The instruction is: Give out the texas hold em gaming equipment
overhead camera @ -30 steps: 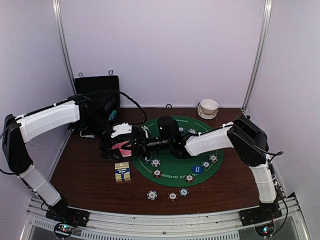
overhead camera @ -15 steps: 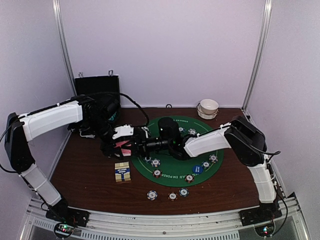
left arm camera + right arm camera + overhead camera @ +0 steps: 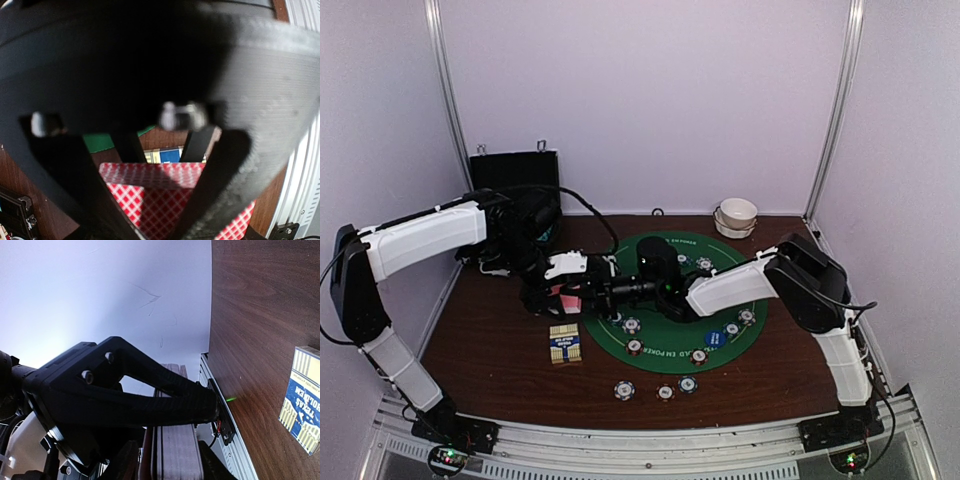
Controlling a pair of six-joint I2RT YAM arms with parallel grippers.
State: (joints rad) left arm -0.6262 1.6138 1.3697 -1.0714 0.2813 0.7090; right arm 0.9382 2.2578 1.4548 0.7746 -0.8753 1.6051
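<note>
Pink-backed playing cards [image 3: 565, 297] hang over the brown table left of the green mat [image 3: 665, 338]. My left gripper [image 3: 558, 291] is shut on them; its wrist view shows the red-checked backs [image 3: 165, 175] pinched between its fingers [image 3: 155, 227]. My right gripper [image 3: 592, 292] reaches in from the right, and the deck's edge [image 3: 177, 450] stands between its fingers [image 3: 170, 467]; whether they still press it is unclear. Striped poker chips lie on the mat [image 3: 632, 324] and in front of it [image 3: 624, 390]. A blue round button [image 3: 713, 340] sits on the mat.
The blue-and-yellow card box [image 3: 565, 343] lies on the table just below the grippers, also the box [image 3: 302, 405] in the right wrist view. A white bowl [image 3: 738, 212] stands at the back right. A black case [image 3: 515, 170] leans against the back wall at left.
The left gripper has closed on the cards that the right gripper brought in. Both grippers stayed nearly in place. The cards now show less in the top view.
</note>
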